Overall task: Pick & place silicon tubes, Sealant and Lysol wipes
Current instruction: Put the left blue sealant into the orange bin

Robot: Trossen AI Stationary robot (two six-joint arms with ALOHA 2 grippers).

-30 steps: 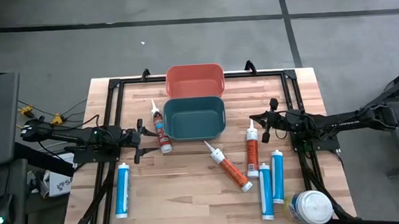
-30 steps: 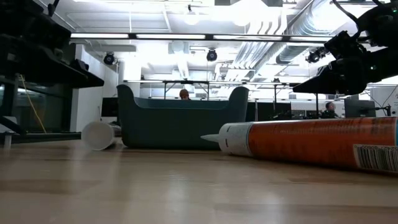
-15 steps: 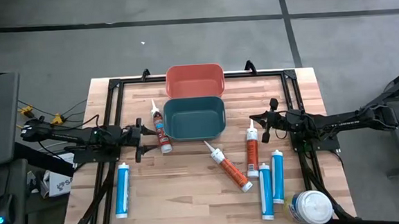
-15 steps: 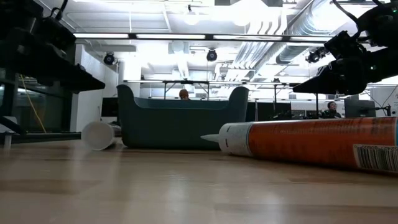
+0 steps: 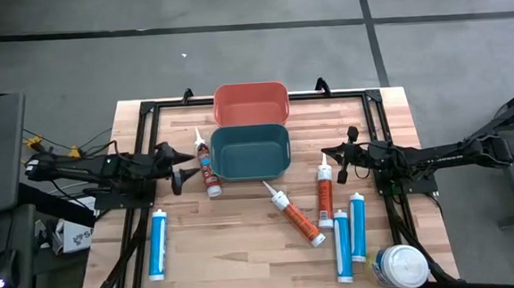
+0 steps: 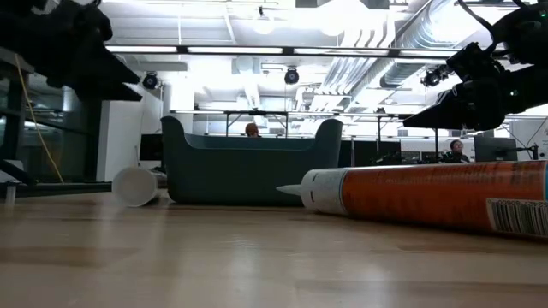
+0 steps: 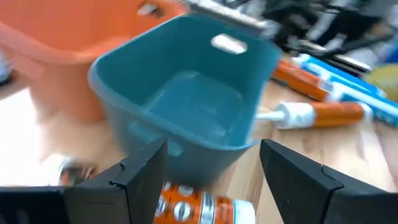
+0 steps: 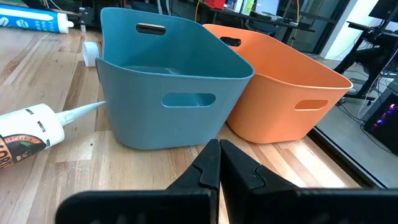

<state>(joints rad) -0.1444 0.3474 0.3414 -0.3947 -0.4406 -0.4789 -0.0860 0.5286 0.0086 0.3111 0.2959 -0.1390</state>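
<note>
An orange-labelled sealant tube (image 5: 209, 171) lies on the table left of the teal bin (image 5: 250, 151); it also shows in the left wrist view (image 7: 199, 205). My left gripper (image 5: 187, 164) hovers open just left of this tube and touches nothing; its fingers stand apart in the left wrist view (image 7: 211, 149). My right gripper (image 5: 331, 154) is shut and empty, right of the teal bin and above the nozzle of another orange tube (image 5: 323, 193). The Lysol wipes canister (image 5: 400, 266) stands on its base at the near right corner.
An orange bin (image 5: 251, 102) stands behind the teal bin. A third orange tube (image 5: 293, 215) lies slantwise near the table's middle. Blue tubes lie at the near left (image 5: 158, 244) and near right (image 5: 343, 244), (image 5: 358, 227). Black frame rails (image 5: 148, 110) run along the table's edges.
My left gripper has risen and gone a little toward the table's far edge, staying beside the orange-labelled tube and still open. My right arm and all the tubes have kept still.
</note>
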